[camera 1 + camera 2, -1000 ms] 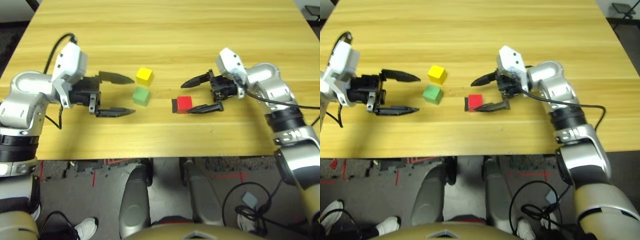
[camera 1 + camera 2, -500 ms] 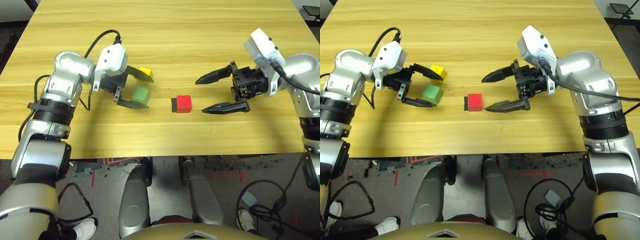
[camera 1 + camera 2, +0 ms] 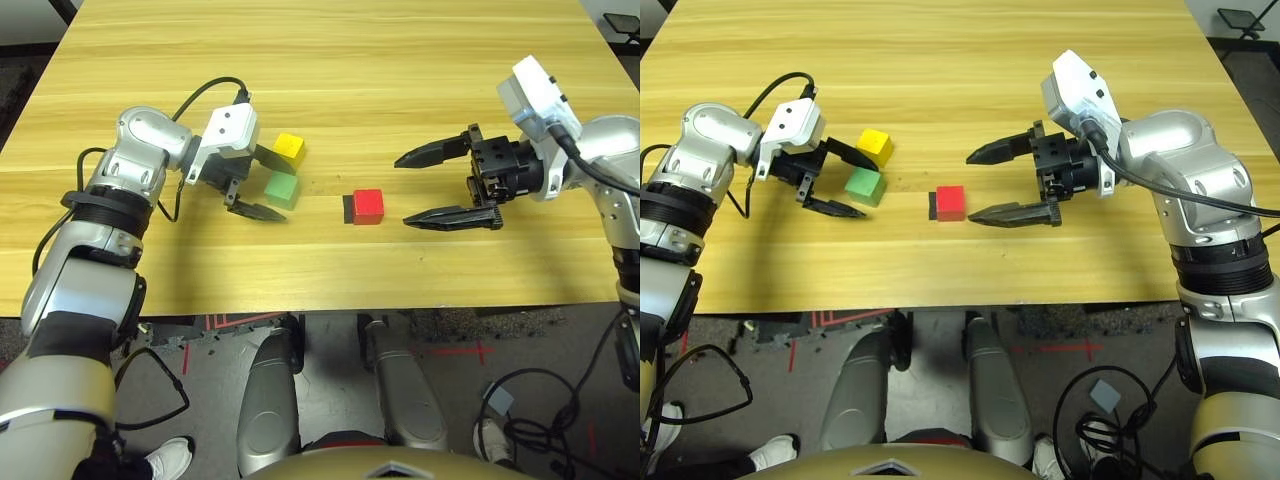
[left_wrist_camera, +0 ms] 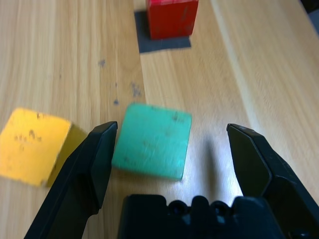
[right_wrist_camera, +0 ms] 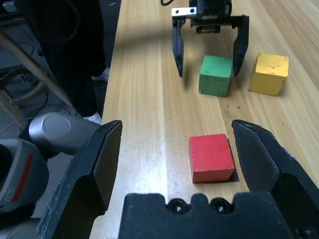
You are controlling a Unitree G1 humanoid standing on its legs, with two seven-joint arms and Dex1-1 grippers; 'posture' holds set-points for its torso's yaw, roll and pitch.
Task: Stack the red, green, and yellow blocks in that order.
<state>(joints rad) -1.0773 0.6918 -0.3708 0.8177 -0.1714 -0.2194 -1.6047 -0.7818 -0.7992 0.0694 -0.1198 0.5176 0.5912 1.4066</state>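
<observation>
The left gripper [image 3: 262,182] sits low over the wooden table [image 3: 400,70] with its fingers spread wide on either side of the green block [image 3: 282,188], which lies between the tips, not yet clamped. The yellow block [image 3: 289,149] rests just beyond the gripper's far finger, close beside the green one. The red block [image 3: 368,206] stands on a flat black patch [image 3: 348,209], well ahead of the left gripper's tips. The right gripper [image 3: 404,190] hangs open too, its fingertips well above the table and to the right of the red block, without contact.
</observation>
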